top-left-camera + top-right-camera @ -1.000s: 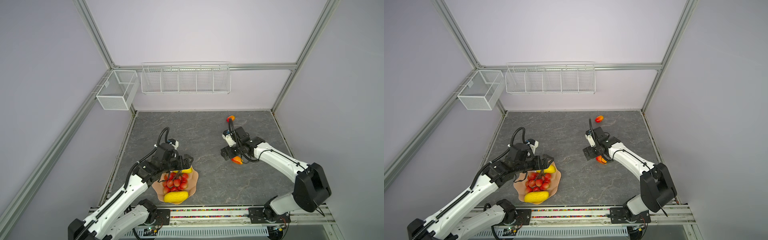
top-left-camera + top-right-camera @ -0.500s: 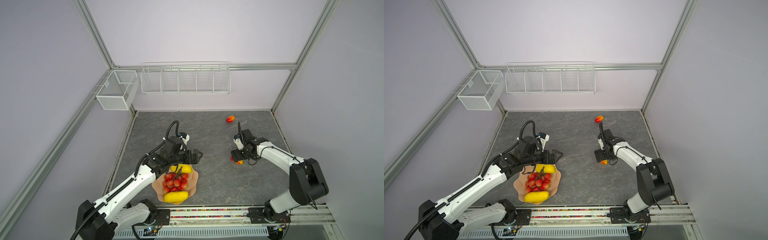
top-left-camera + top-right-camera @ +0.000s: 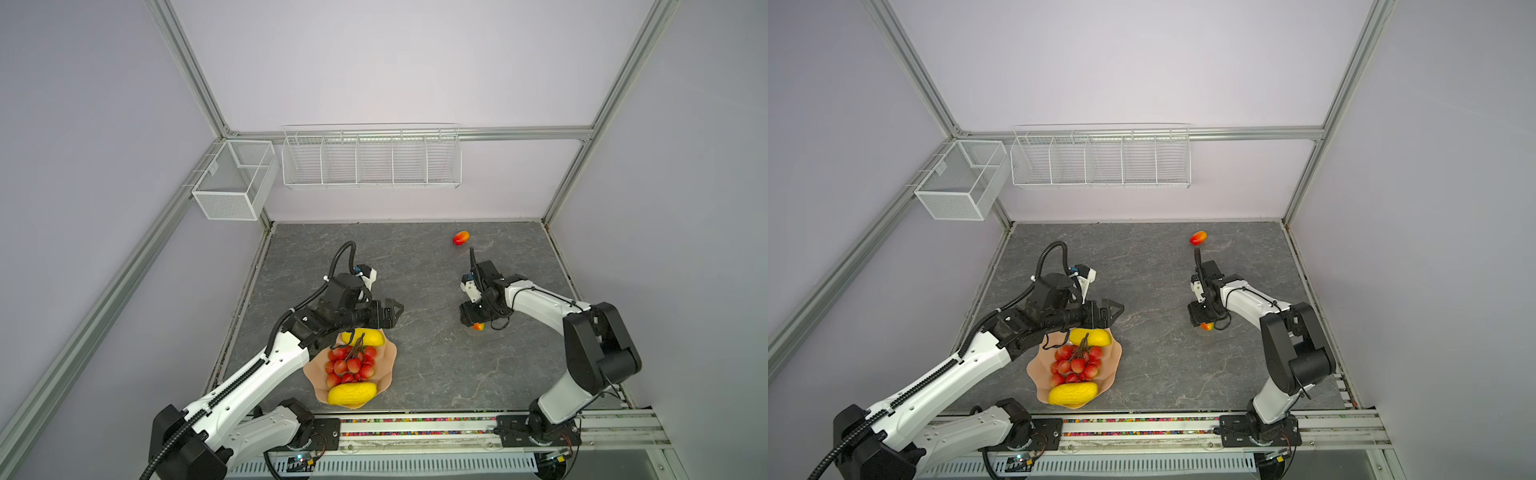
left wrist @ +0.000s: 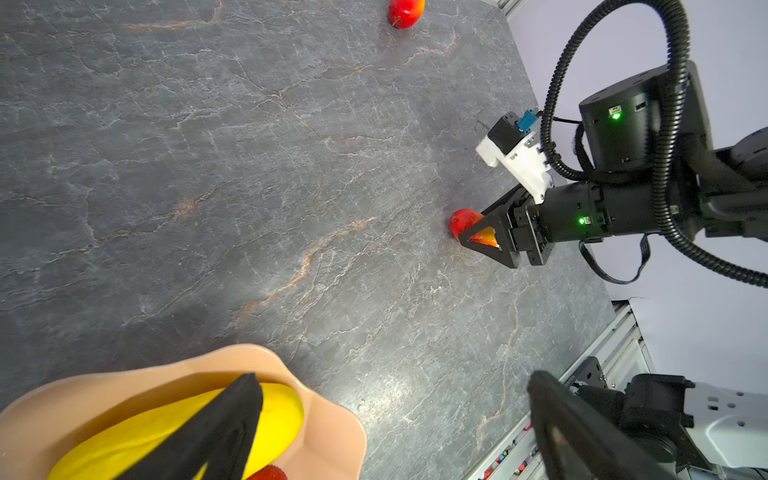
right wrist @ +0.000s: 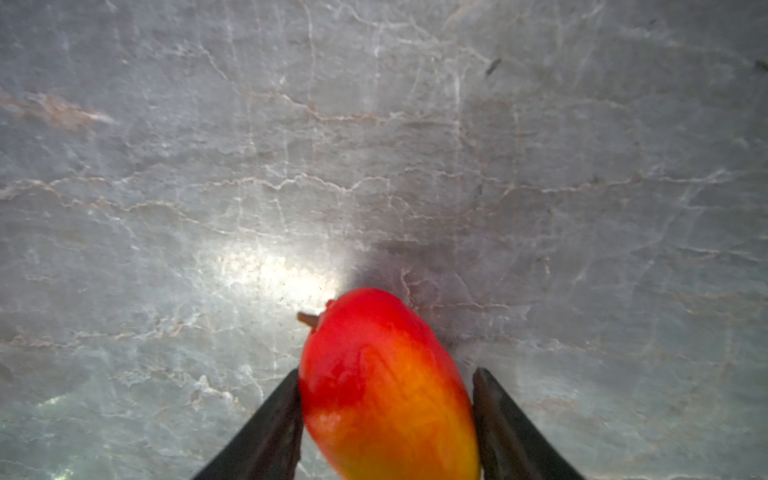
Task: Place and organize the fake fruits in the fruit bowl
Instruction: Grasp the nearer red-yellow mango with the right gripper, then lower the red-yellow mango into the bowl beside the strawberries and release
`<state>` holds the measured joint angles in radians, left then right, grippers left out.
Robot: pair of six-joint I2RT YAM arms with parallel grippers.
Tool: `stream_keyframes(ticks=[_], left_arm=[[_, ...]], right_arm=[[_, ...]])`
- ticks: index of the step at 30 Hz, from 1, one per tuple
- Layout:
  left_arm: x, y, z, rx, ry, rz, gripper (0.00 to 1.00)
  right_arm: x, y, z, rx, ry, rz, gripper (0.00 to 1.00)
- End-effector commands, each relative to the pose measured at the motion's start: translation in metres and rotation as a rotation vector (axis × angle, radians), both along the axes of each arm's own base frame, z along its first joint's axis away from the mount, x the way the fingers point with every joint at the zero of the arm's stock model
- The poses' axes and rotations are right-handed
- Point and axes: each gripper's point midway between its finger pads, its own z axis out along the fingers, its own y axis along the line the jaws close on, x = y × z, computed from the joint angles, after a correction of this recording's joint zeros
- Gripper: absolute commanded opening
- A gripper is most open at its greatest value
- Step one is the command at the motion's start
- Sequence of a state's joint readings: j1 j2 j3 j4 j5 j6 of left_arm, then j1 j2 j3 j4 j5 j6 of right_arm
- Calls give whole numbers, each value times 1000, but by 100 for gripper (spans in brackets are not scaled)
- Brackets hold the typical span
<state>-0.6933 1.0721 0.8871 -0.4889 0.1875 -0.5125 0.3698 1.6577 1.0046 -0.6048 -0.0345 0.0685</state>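
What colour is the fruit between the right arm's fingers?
Red at the stem end, fading to orange-yellow. The right wrist view shows this fruit best.

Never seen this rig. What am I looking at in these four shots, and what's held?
Two robot arms stand on a rail at a grey table. Two pictures look down from overhead; the other two come from a camera on each arm's wrist. In the peach bowl lie two yellow fruits and a bunch of red berries. The left gripper is open and empty near the bowl's far rim. The right gripper straddles a red-orange fruit lying on the table; whether it already pinches is unclear. A second red-orange fruit lies near the table's far edge.
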Motion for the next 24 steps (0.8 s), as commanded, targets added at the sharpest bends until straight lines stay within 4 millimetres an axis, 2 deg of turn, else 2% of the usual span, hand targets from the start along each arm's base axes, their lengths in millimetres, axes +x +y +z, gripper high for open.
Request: stream_keyframes(ticks=[1, 5, 8, 12, 16, 19, 24], left_arm=[[1, 0, 3, 14, -15, -7, 99], [1, 0, 5, 14, -21, -9, 99], [-1, 6, 10, 27, -33, 0, 99], [-9, 30, 8, 99, -40, 47, 99], [-22, 56, 2, 140, -6, 101, 99], [-32, 73, 5, 141, -7, 147, 99], [-42, 100, 7, 172, -9, 240, 99]], right_arm=[[0, 4, 0, 14, 14, 0, 58], [-1, 7, 4, 27, 14, 7, 53], [-3, 28, 24, 72, -31, 67, 49], [-11, 75, 68, 163, -111, 178, 47], [-34, 132, 107, 295, -106, 262, 46], [-53, 168, 119, 393, -48, 232, 46], [-84, 214, 115, 497, 56, 99, 46]])
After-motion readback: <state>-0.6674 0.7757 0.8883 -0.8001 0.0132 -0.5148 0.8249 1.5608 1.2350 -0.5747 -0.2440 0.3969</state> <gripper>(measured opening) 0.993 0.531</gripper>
